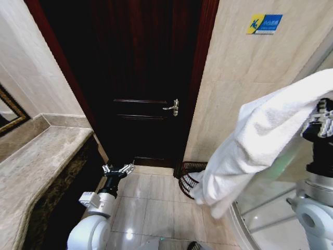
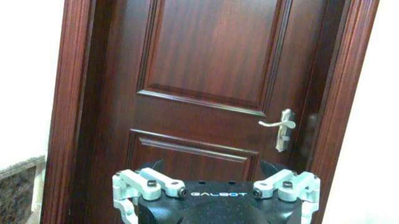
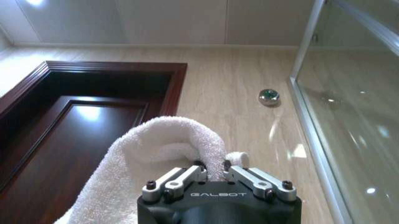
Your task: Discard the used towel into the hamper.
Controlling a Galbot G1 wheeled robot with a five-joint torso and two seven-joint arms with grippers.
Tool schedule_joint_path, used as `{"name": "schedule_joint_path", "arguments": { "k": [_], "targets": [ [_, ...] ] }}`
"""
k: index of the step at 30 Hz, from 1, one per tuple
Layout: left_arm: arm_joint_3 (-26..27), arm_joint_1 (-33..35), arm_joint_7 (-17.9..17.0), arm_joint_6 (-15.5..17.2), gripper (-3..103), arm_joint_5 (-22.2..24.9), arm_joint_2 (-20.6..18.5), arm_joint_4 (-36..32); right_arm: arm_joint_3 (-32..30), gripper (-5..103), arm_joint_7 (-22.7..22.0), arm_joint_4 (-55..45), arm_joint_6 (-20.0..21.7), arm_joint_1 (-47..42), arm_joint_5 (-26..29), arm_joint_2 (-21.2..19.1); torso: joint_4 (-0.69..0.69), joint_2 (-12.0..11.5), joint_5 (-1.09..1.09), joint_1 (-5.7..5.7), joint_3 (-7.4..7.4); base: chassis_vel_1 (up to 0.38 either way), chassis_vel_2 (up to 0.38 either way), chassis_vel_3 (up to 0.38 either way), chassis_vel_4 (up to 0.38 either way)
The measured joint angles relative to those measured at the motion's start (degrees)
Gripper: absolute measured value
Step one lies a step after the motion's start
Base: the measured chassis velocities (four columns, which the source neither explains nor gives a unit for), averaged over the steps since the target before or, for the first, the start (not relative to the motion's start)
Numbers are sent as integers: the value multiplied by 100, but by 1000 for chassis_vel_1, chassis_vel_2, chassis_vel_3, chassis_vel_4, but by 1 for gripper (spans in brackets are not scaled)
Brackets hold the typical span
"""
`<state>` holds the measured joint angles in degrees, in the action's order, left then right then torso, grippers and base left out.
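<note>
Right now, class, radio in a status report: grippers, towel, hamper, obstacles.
Right gripper shut on white towel, raised. Left gripper open, low by the door. Hamper on floor beneath towel; path unobstructed.

The towel (image 1: pixel 250 151) hides most of the hamper (image 1: pixel 188 179).

White towel (image 1: pixel 260 140) draped, hanging (bunched low), over dark openwork hamper (image 1: pixel 186 179) by door frame

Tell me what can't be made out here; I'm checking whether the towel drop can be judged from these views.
- Hamper, head view: mostly hidden behind the hanging towel; its opening and contents cannot be seen.
- Right gripper, right wrist view: shut on the towel; the fingertips are buried in the cloth.
- Towel's far end, head view: cut off by the right edge.
- Left gripper, open, low by the door: fingertips cut off in the left wrist view.
</note>
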<state>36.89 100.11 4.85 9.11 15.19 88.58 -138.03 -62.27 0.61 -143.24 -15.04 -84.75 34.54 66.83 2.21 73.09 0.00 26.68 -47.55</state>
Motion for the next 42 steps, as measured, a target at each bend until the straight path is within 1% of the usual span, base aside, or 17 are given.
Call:
{"name": "schedule_joint_path", "arguments": {
  "k": [28,34,39,40,42],
  "targets": [
    [0,0,0,0,100,0,0,0,-42,7,7,0,3,62,41,-56,0,-1,1,0,0,-80,86,83,-90],
    [0,0,0,0,100,0,0,0,-222,7,-7,0,15,124,171,-212,0,-1,1,2,-1,-104,85,89,-98],
    [0,0,0,0,100,0,0,0,-425,7,-62,27,105,257,401,-486,0,-1,-1,1,0,-98,85,87,-75],
    [0,0,0,0,100,0,0,0,-431,7,-69,39,114,282,445,-543,1,-1,1,1,0,-87,73,78,-70],
    [0,0,0,0,100,0,0,0,-431,7,-69,59,114,301,463,-584,0,-1,2,1,0,-79,75,78,-74]
  ]
}}
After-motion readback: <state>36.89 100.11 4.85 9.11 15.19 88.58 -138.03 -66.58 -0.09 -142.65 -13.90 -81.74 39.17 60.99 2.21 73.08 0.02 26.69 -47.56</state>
